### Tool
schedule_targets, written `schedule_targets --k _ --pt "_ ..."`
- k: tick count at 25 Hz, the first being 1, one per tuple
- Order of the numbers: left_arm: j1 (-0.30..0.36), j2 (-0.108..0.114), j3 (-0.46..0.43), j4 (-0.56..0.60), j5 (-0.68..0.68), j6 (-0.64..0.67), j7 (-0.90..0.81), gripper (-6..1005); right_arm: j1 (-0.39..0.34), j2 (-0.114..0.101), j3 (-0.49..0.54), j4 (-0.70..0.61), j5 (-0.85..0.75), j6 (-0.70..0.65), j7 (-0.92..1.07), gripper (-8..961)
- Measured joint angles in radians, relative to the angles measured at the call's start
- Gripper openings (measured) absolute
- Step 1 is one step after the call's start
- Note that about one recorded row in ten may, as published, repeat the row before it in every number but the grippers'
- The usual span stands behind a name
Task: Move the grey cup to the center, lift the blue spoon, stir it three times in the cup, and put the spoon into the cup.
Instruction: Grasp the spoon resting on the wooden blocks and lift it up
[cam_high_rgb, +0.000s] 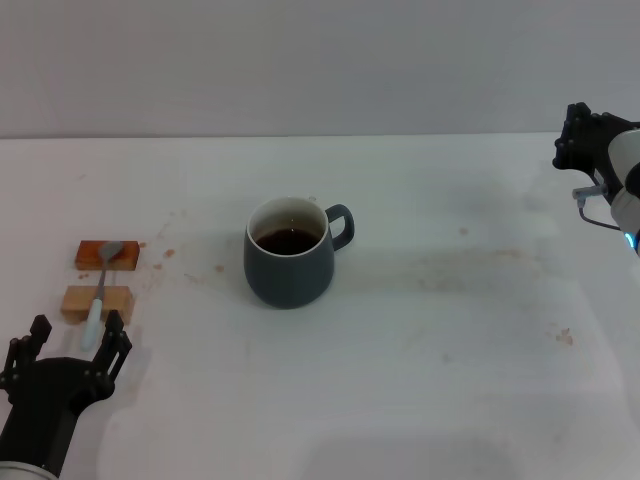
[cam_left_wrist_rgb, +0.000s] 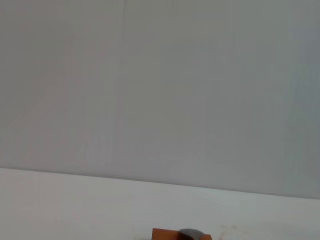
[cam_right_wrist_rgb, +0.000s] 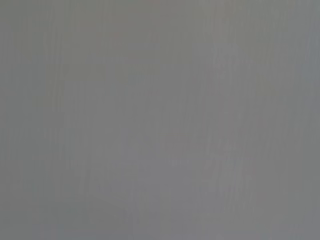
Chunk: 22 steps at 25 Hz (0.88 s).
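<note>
The grey cup stands upright near the middle of the white table, handle to the right, dark liquid inside. The blue spoon lies across a reddish-brown block and a tan block at the left. My left gripper is open, just in front of the spoon's handle end, holding nothing. My right gripper is raised at the far right edge, away from the cup. The left wrist view shows only the top of the reddish-brown block and the spoon's bowl.
The white table carries faint brown stains around the cup and to its right. A grey wall runs behind it. The right wrist view shows only plain grey.
</note>
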Motion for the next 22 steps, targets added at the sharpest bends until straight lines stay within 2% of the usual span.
schedule_targets --k 8,22 --pt "-0.012 0.000 0.012 -0.043 -0.013 0.004 -0.039 840 -0.005 0.000 -0.002 0.032 -0.001 0.016 -0.025 29" --pt "-0.079 0.000 0.025 -0.117 -0.018 -0.002 -0.102 840 -0.030 0.005 0.003 0.078 -0.001 0.034 -0.051 29"
